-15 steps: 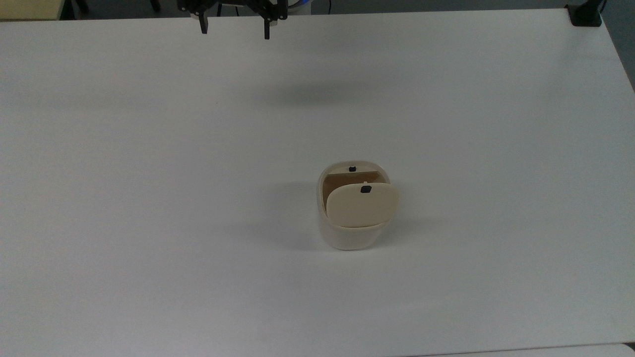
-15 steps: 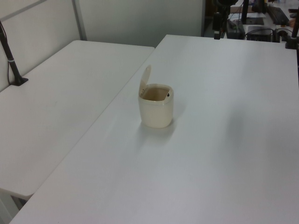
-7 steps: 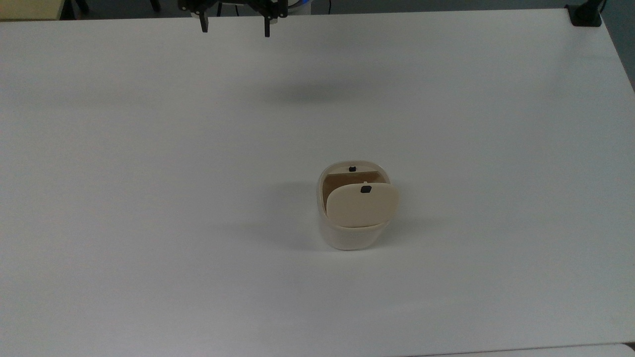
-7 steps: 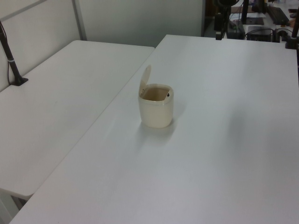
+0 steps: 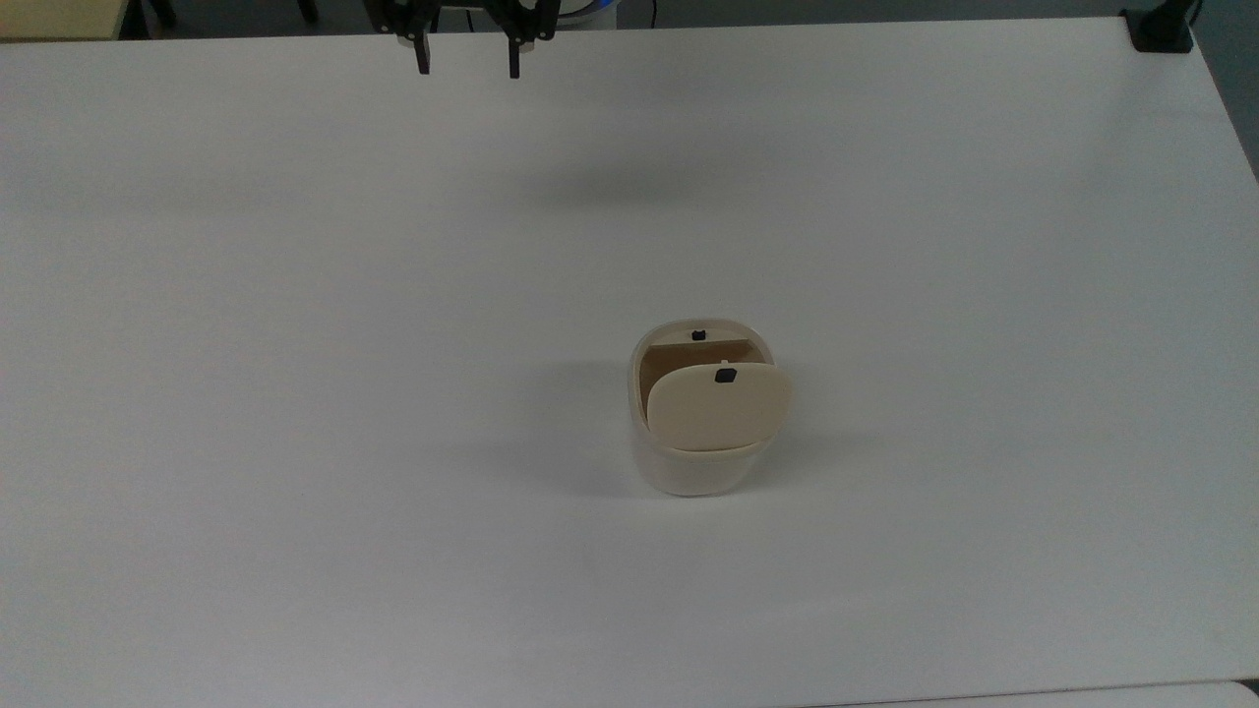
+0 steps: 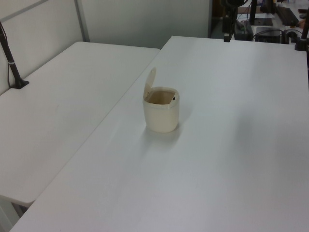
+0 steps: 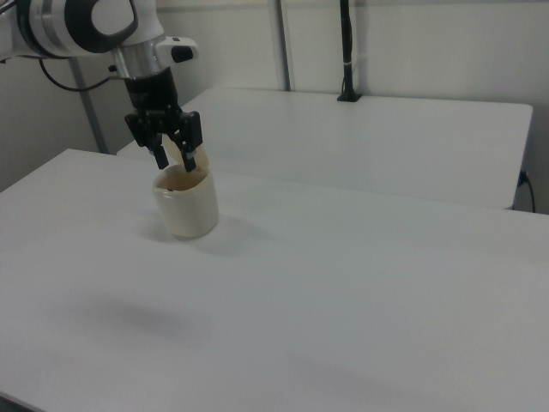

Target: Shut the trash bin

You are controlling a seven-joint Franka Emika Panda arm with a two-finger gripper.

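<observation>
The trash bin [image 5: 696, 462] stood near the middle of the white counter [image 5: 295, 393], a little toward the top view's right. It was a small cream bin with round corners, and it stood up straight. Its lid [image 5: 718, 405] was open and stuck up from one edge of the rim. In the left view the lid [image 6: 150, 83] rose on the left view's left side of the bin [image 6: 162, 116] and leaned a little inward. A small black latch [image 5: 725, 375] sat at the free edge of the lid, and a second small black piece [image 5: 698, 334] sat on the rim across from the hinge. The inside of the bin [image 5: 659, 356] looked brown, and nothing could be seen lying in it, though the lid hid part of the inside in the top view. The pincer [image 5: 466, 67] hung at the far edge of the counter in the top view, well apart from the bin and up in the air. Its two black fingers [image 5: 423, 54] pointed down with a wide gap between them, and they held nothing. In the right view the pincer [image 7: 174, 159] showed in front of the top of the bin [image 7: 187, 206], under the white arm [image 7: 86, 26]. A second white counter [image 6: 63, 92] stood beside the first one, with a black post [image 6: 12, 63] on it
</observation>
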